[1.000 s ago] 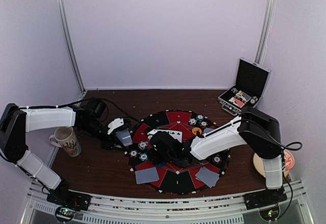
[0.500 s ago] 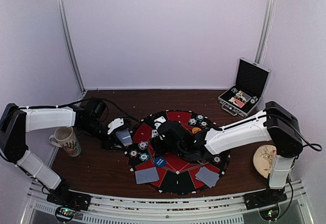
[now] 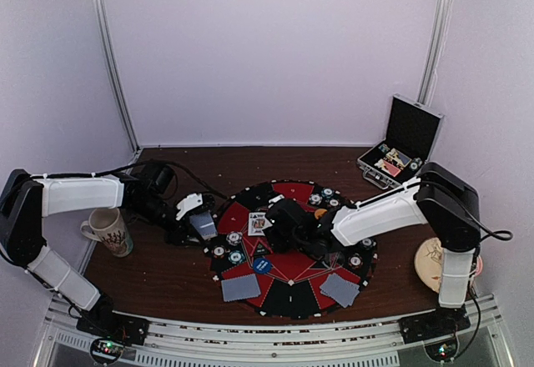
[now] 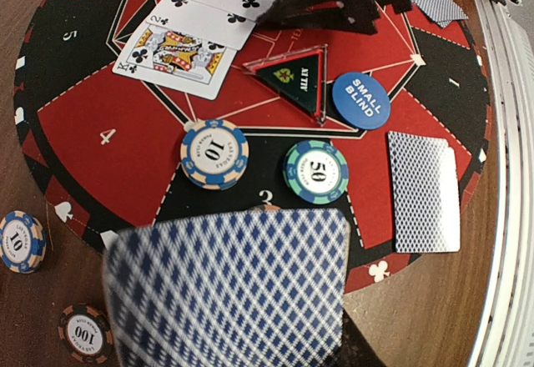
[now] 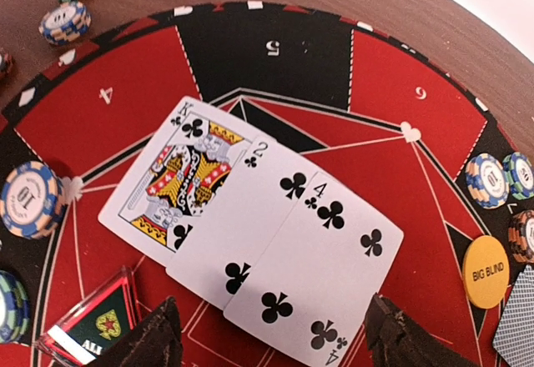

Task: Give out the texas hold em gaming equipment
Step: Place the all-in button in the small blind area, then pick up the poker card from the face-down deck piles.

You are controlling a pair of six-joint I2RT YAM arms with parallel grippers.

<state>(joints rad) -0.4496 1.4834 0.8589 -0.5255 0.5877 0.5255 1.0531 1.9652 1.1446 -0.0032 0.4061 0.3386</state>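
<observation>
Top: left gripper (image 3: 198,219) clamps a blue-backed card (image 3: 204,228) at the mat's (image 3: 288,190) left edge; we can't read right gripper (image 3: 269,227). Left wrist: card hides the jaws. Right wrist: fingers (image 5: 154,338) wide apart, empty, above king-2-4 of clubs (image 5: 250,233), cut off at bottom.

Fanned mid-mat (image 4: 83,125): king (image 5: 179,179) under 2 (image 5: 242,233) under 4 (image 5: 325,275), triangle marker (image 4: 292,83) just before them, small-blind disc (image 4: 361,100) nearer still, big-blind disc (image 5: 486,271) right of fan, mug (image 3: 108,232) off-mat left, case (image 3: 405,146) back right.
</observation>
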